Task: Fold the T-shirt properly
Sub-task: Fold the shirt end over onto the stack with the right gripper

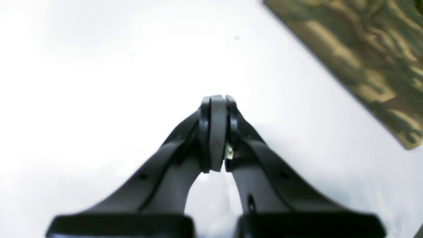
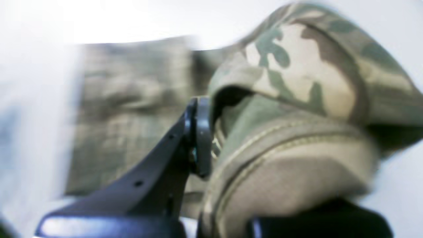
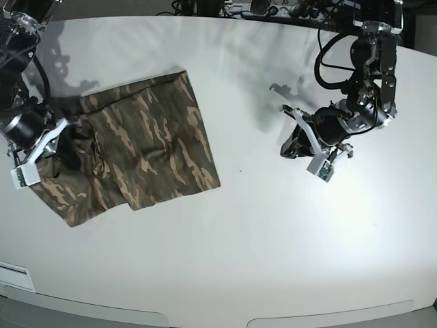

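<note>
Camouflage T-shirt (image 3: 150, 147) lies partly folded on the white table (image 3: 273, 232); right gripper (image 2: 211, 138) pinches a lifted fold of it; left gripper (image 1: 218, 132), pressed together, hangs well apart.

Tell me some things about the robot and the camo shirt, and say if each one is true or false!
1. The right gripper is pinching a bunch of the T-shirt. True.
2. The left gripper is holding the shirt too. False: it is shut on nothing, over the bare white table, away from the shirt.
3. The shirt is plain blue. False: it has green, brown and tan camouflage patches.
4. The shirt lies on the side of the table where the right arm is. True.
5. The shirt is hanging off the table edge. False: all of it sits over the tabletop.
</note>
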Controlling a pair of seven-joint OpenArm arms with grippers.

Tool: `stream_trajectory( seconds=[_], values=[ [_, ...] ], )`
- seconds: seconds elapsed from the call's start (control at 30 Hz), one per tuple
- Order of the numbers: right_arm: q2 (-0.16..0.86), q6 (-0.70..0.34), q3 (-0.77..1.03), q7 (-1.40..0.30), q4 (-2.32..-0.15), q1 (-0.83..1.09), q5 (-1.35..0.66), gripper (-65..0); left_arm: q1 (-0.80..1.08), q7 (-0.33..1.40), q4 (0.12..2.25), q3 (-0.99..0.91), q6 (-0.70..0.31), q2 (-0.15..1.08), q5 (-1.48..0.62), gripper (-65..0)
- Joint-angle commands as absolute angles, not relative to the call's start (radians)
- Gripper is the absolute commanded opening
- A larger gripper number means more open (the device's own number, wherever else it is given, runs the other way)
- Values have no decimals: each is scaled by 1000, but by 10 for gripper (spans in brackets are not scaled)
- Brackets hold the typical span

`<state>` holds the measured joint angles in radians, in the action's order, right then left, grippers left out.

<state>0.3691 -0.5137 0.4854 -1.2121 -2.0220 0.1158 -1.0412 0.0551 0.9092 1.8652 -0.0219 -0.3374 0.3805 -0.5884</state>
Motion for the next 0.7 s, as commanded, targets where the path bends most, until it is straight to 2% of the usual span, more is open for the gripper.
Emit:
stream_trajectory(
  seconds=[0.0,0.07,0.23,0.47,0.5,0.53,0.6,0.63,0.67],
  values=[
    [365,-545,490,-1199,-2038,102,-1123,-650,41,883,1880,-28,-342,387,-604,-650],
    [312,-599,489,-1217,-2038,102,-1211,-650,41,883,1880,-28,-342,387,-604,-650],
    [189,-660,461,-1216,-2037,102,-1223,-650,41,884,1880,-28,-341,387,-604,-650],
    [108,-693,274,-1145,-1983,102,-1015,-650,41,884,1880,-28,-342,388,-604,-650],
    [108,-692,241,-1129,-1964,102,-989,-611,41,884,1880,-28,-341,387,-604,-650],
    [109,-692,206,-1122,-1942,102,-973,-533,41,884,1880,-28,-341,388,-604,-650],
    [110,-698,128,-1126,-1905,102,-960,-333,41,884,1880,-28,-341,387,-604,-650],
    [115,-698,85,-1140,-1893,102,-964,-255,41,884,1880,-28,-341,387,-604,-650],
    [118,-698,40,-1164,-1889,102,-970,-212,41,883,1880,-28,-341,387,-604,-650]
  ],
)
